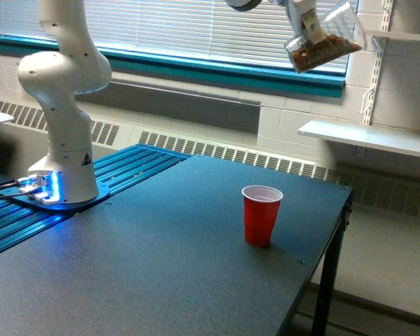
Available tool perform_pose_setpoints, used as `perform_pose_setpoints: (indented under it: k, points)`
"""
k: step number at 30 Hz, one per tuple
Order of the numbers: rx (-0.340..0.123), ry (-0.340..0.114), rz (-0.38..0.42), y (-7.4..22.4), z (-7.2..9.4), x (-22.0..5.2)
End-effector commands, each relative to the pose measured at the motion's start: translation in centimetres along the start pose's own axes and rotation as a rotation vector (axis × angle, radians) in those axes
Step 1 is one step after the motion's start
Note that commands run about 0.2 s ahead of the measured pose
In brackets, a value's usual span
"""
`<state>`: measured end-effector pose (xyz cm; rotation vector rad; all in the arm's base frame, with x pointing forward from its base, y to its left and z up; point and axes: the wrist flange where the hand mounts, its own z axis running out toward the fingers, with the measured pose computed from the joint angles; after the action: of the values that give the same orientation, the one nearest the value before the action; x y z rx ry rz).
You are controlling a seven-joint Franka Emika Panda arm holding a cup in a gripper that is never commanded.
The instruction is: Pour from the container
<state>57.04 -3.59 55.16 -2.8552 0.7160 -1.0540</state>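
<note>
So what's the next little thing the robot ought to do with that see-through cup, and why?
Probably bring it down and toward the exterior view's left, over the red cup. The clear cup is tilted in the hand high near the blinds, its brown bits heaped on the low side, well above the red cup's open mouth and off toward the right. Pouring from there would likely scatter them.

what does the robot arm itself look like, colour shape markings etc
The arm is glossy white with thick, rounded, tube-like segments and bulbous joints. Its base sits on a dark round plate, glows blue at the bottom, carries a small black triangular sticker, and has dark cables running off it. The claw shows only as a pale finger.
</note>
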Motion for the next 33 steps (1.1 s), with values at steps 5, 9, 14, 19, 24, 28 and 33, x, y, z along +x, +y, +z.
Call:
perform_pose_setpoints:
  k: [5, 9, 14, 19, 24, 28, 33]
  points:
    - [-0.009, 0.011, -0.101, 1.5, -0.9, -2.1]
    - [0.002, -0.006, -0.114, 2.0, -0.6, -3.5]
    - [0.006, -0.023, -0.138, 2.8, -0.3, -5.0]
    - [0.015, -0.048, -0.162, 3.5, 0.2, -6.8]
    - [0.000, -0.062, -0.201, 4.4, 0.4, -8.0]
    - [-0.006, -0.075, -0.221, 4.9, 0.7, -9.0]
    - [-0.009, -0.099, -0.240, 5.7, 1.1, -10.5]
